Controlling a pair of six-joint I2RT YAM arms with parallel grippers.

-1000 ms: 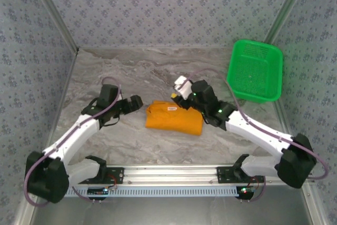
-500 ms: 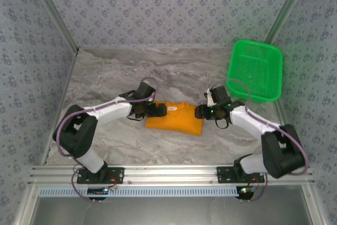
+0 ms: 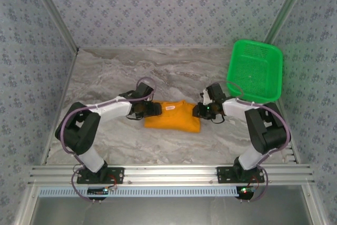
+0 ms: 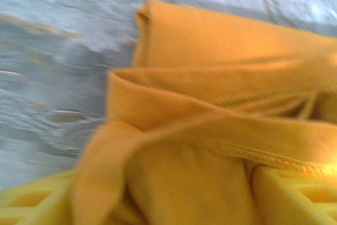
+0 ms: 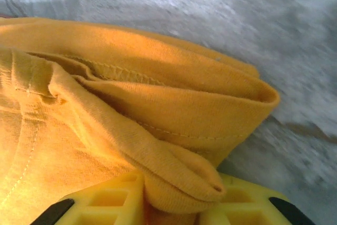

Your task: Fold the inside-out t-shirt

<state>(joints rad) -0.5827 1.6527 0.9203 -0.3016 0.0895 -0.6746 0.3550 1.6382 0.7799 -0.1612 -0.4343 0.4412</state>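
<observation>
Tabletop: grey marble-patterned tabletop (image 3: 105, 72), enclosed by walls (image 3: 168, 9) of grey-blue floral paper.
Inside-out t-shirt: the orange-yellow inside-out t-shirt (image 3: 172, 115) lies near the table's middle, folded into a compact, roughly rectangular bundle between the two grippers. Stitched seams and stacked layers show close up (image 4: 210, 104) (image 5: 105, 104).
Neck label: a small white neck label (image 3: 169, 107) sits on the bundle's far edge.
Left gripper: the left gripper (image 3: 152, 110) is low at the shirt's left end. In its wrist view (image 4: 158, 198) the yellow fingers (image 4: 31, 204) stand wide apart with cloth bunched in the gap; I cannot tell whether they press it.
Right gripper: the right gripper (image 3: 197, 111) is at the shirt's right end. Its yellow fingers (image 5: 105, 198) are narrow, pinching a rolled fold of the shirt (image 5: 174, 198).
Green mesh basket: the green mesh basket (image 3: 255, 70) rests at the far right, well apart from the shirt.
Rail: a metal rail (image 3: 168, 172) along the near edge carries both arm bases.
</observation>
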